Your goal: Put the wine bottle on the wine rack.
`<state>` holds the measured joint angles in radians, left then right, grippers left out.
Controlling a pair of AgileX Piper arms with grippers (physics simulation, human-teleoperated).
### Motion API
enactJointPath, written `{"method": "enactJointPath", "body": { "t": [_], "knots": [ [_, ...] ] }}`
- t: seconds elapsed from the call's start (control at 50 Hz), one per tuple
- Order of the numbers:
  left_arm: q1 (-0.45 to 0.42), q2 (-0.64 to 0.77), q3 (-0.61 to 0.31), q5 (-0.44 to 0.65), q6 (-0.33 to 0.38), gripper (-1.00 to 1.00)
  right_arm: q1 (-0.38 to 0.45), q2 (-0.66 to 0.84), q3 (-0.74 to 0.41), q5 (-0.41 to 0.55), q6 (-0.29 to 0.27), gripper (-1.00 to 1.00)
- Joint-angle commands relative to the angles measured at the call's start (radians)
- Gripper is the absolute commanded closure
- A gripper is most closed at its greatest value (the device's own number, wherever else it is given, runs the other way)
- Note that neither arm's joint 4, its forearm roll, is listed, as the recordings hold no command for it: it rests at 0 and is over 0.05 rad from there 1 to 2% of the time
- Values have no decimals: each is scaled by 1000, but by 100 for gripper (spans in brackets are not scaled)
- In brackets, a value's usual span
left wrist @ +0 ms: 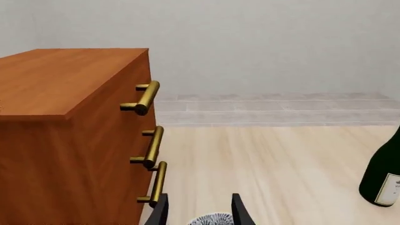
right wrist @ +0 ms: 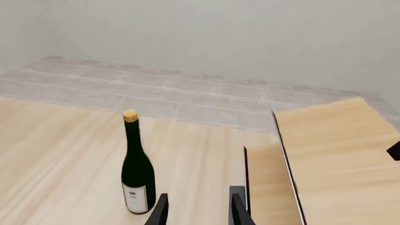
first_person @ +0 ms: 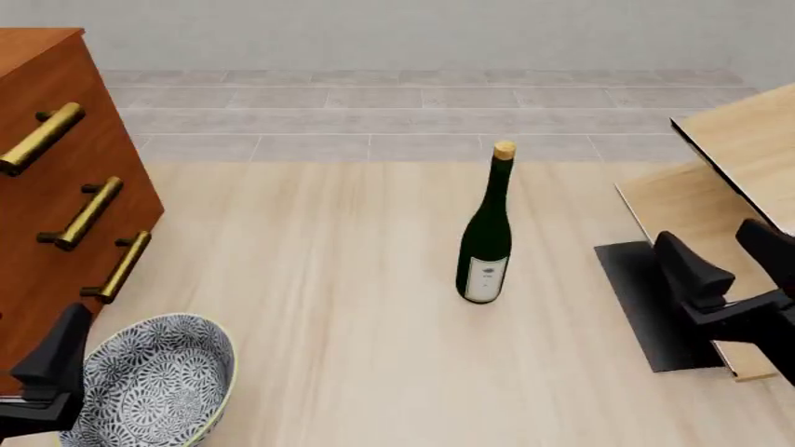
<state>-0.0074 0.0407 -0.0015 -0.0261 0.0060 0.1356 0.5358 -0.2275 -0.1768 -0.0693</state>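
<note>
**Bottle upright at mid-desk, both arms apart from it**

We see the wine bottle (first_person: pixel 485 237) standing upright on the pale wood desk (first_person: pixel 335 279), roughly in the middle of the front view, cork up and its white label facing us. Nothing touches it.

The wine rack (first_person: pixel 727 168) stands at the desk's right side, well to the right of the bottle. Its pale slanted panels with dark edges rise from a black base plate, and bare desk lies between that plate and the bottle.

Our right gripper (first_person: pixel 733 256) hovers over the rack's base plate, near the right edge of the front view. Its jaws are spread with an empty gap between them; in the right wrist view the right gripper (right wrist: pixel 196 208) shows two dark fingertips apart, with the bottle (right wrist: pixel 137 173) beyond them and the rack's panels (right wrist: pixel 325 154) to one side.

Our left gripper (first_person: pixel 50 368) sits low at the near left corner, beside a blue-and-white patterned bowl (first_person: pixel 155 382). In the left wrist view its jaws are parted and hold nothing, with the bowl's rim showing between them.

Behind the bowl, a reddish-brown drawer cabinet (first_person: pixel 50 214) with three brass handles fills the left side, well apart from the bottle.
</note>
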Motion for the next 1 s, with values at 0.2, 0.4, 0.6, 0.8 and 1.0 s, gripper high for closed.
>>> {"method": "enactJointPath", "body": {
  "t": [0.2,0.4,0.6,0.8,1.0],
  "knots": [
    [3,1,0,11,-11,-100,31,193,-103,-45,-6,-100],
    [2,-3,1,26,-5,-100,59,290,-154,-61,17,-100],
    [-1,5,1,23,-7,-100,83,363,-227,-40,13,-100],
    [-4,19,1,17,-6,-100,113,432,-263,-54,3,-100],
    [1,18,1,18,-4,-100,145,469,-288,-62,-1,-100]
  ]
}}
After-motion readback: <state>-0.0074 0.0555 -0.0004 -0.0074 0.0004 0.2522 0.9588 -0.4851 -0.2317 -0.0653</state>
